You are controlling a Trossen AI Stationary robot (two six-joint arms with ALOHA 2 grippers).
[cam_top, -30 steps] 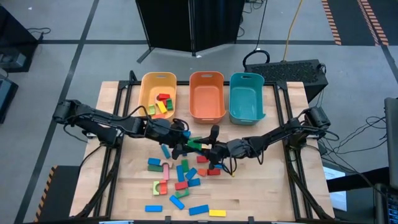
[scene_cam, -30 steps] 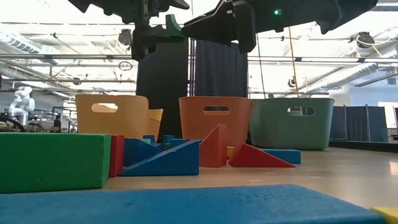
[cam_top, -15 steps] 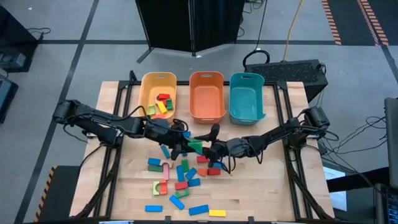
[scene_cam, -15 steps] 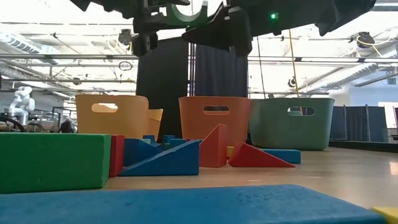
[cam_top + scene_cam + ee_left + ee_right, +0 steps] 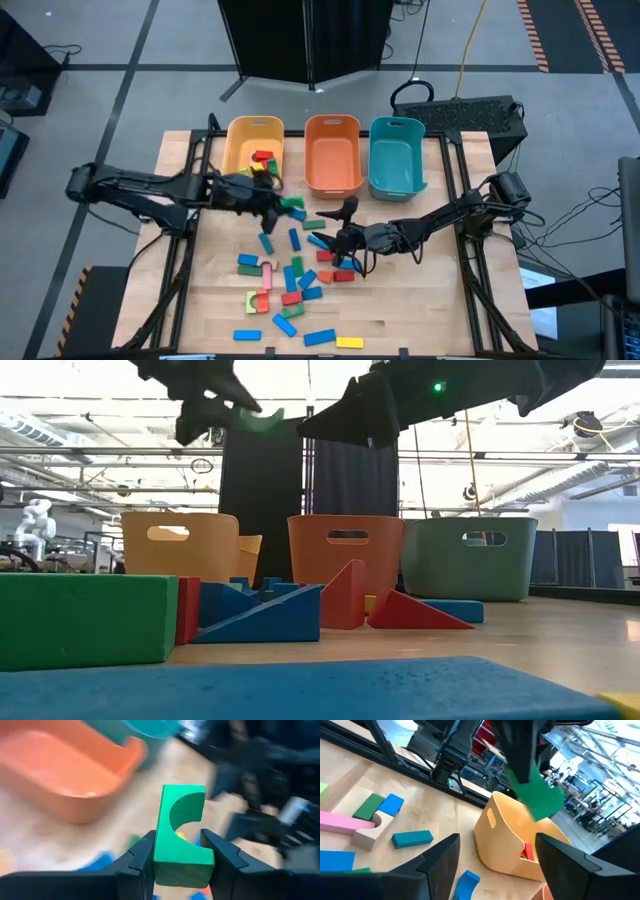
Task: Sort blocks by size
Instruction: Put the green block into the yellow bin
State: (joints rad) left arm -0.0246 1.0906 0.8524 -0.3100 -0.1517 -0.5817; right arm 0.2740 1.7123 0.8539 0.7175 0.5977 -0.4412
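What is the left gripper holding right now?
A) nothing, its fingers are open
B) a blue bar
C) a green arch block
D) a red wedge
C: the left wrist view shows the left gripper clamped on both sides of a green arch block, and from above that block sits at the arm's tip near the yellow bin.

Left gripper (image 5: 282,203), green arch block (image 5: 180,836) clamped between its fingers, has swung from the right gripper (image 5: 340,243) toward the yellow bin (image 5: 254,150).
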